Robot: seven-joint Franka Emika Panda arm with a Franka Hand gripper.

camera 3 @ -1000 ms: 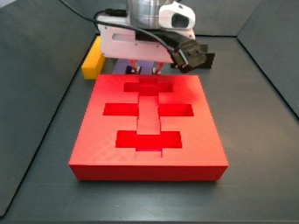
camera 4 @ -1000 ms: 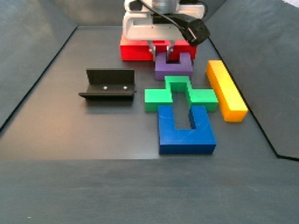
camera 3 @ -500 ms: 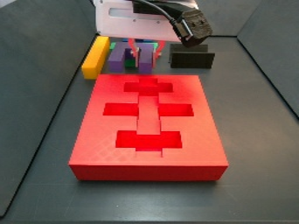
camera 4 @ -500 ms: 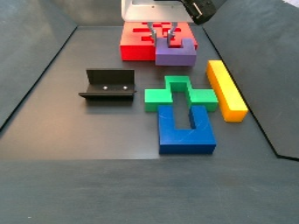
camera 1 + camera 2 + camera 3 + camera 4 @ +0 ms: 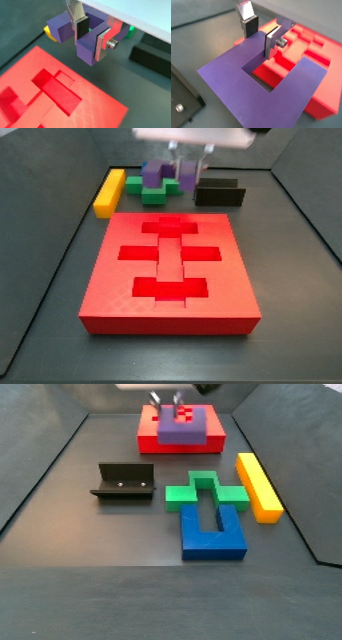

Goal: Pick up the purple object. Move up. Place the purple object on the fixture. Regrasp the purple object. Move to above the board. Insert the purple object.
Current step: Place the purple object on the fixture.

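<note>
the purple object (image 5: 75,39) hung in the air, clear of the floor, with one prong clamped between the gripper's (image 5: 90,35) silver fingers (image 5: 271,44). in a side view it (image 5: 162,174) sat high beyond the board's (image 5: 170,268) far end. the fixture (image 5: 123,483) stood well apart on the floor, near the green-and-blue cross block (image 5: 209,514), with the yellow bar (image 5: 259,485) just beside that block.
</note>
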